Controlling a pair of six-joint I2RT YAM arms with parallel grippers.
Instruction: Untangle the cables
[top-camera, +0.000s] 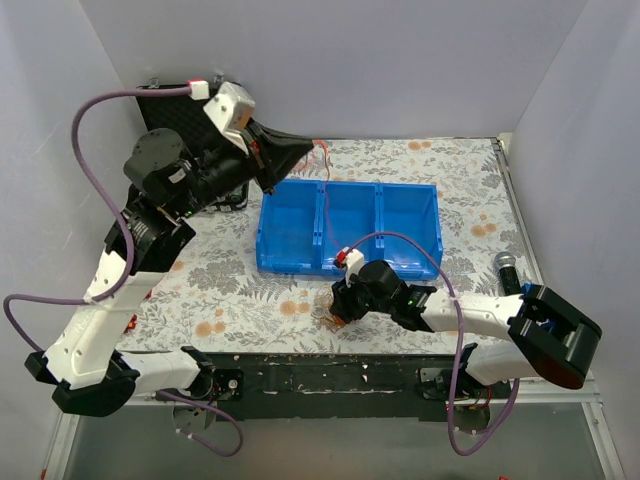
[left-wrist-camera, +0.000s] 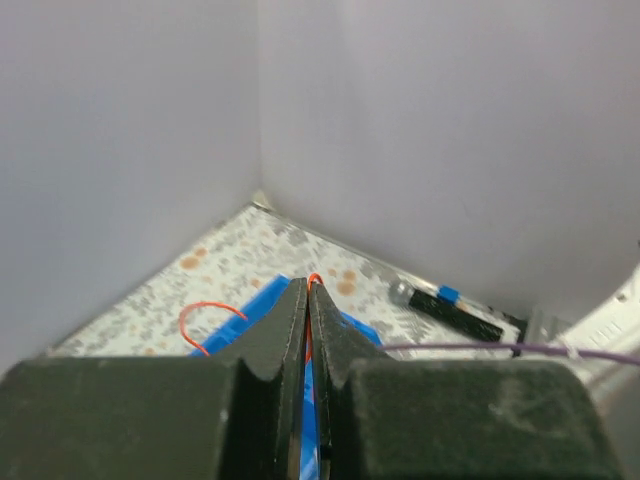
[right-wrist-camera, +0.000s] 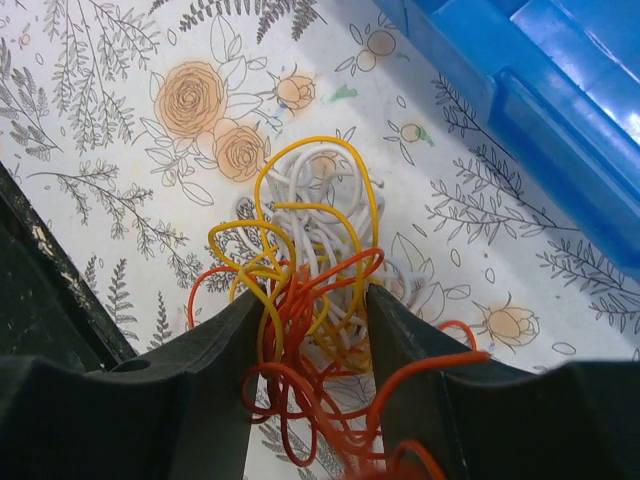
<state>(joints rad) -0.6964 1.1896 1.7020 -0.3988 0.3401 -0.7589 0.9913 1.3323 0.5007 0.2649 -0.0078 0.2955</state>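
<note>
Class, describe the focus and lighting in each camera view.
Top external: even, soft light, sharp throughout, faint shadows. Left wrist: the left claw close up is soft, the red wire beyond it clearer. Right wrist: the cables are crisp mid-frame, their lowest loops blurred at the right claw.

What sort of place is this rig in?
Probably a lab test booth, not a home: plain grey walls box in a small floral-covered table, two robot arms are bolted at its near edge, and a blue bin sits mid-table.
</note>
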